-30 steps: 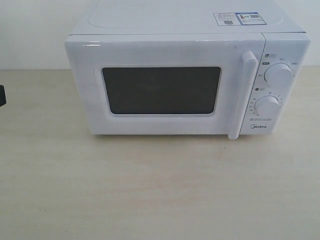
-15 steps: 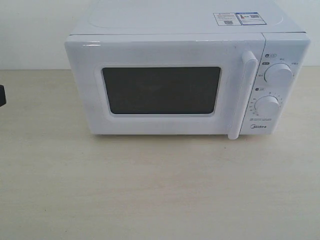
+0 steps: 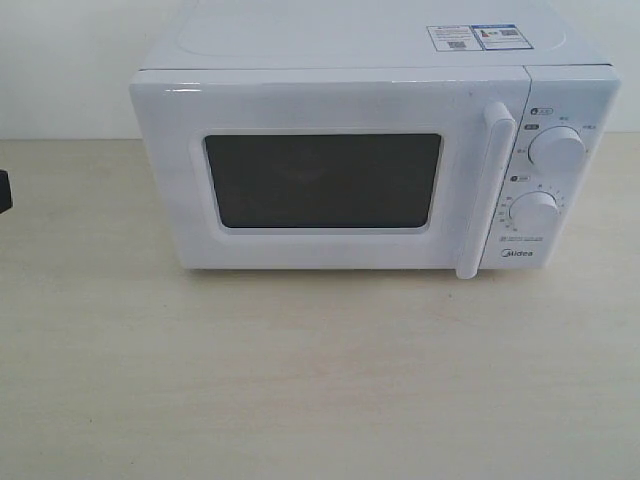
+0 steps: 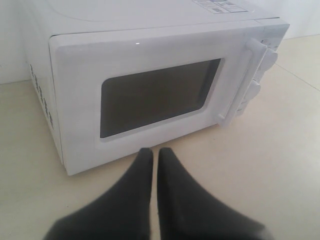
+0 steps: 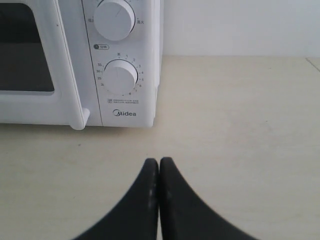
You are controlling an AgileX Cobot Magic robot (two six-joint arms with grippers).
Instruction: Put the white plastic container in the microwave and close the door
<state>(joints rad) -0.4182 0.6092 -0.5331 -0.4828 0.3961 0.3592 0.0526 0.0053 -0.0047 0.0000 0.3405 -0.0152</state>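
The white microwave [image 3: 375,160] stands at the back of the table with its door [image 3: 320,180] closed; the dark window and the vertical bar handle [image 3: 482,190] face me. The white plastic container is out of view. In the left wrist view my left gripper [image 4: 155,151] is shut and empty, hanging in front of the microwave's [image 4: 150,90] door. In the right wrist view my right gripper [image 5: 159,161] is shut with nothing in it, over bare table in front of the dial panel [image 5: 120,75]. A dark bit of the left arm [image 3: 3,190] shows at the exterior view's left edge.
A pale wooden tabletop [image 3: 300,380] spreads in front of the microwave. A white wall [image 3: 60,60] stands behind it. Two round dials [image 3: 556,150] sit on the microwave's right panel, and stickers [image 3: 475,37] lie on its top.
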